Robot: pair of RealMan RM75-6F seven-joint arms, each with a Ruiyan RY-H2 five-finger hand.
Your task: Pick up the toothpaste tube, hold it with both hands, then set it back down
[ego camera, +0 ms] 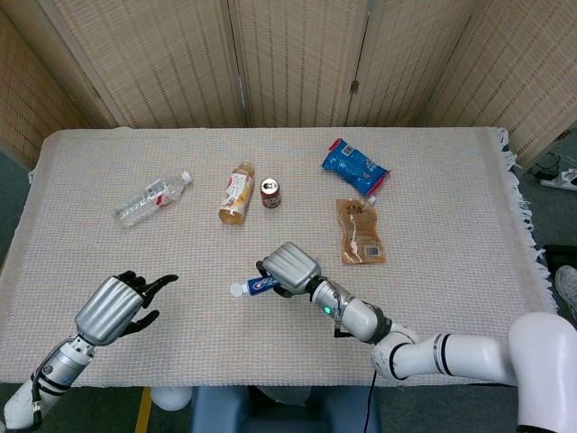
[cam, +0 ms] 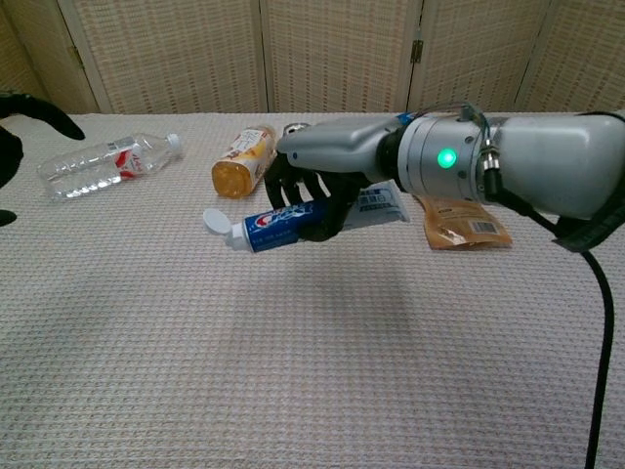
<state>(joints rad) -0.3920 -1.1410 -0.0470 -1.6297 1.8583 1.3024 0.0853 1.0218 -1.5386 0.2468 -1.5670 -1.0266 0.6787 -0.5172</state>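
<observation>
A blue and white toothpaste tube point(cam: 293, 220) point(ego camera: 261, 285) with a white cap pointing left hangs clear of the table. My right hand point(cam: 327, 181) point(ego camera: 290, 267) grips it around its middle from above. My left hand point(ego camera: 115, 307) is open near the table's front left, fingers spread toward the tube and well apart from it. In the chest view only the dark fingertips point(cam: 39, 112) of the left hand show at the left edge.
On the woven tablecloth point(ego camera: 451, 298) lie a clear water bottle point(ego camera: 151, 198), a yellow bottle on its side point(ego camera: 236, 192), a red can point(ego camera: 270, 191), a blue snack bag point(ego camera: 355, 165) and a brown pouch point(ego camera: 361, 233), all toward the back.
</observation>
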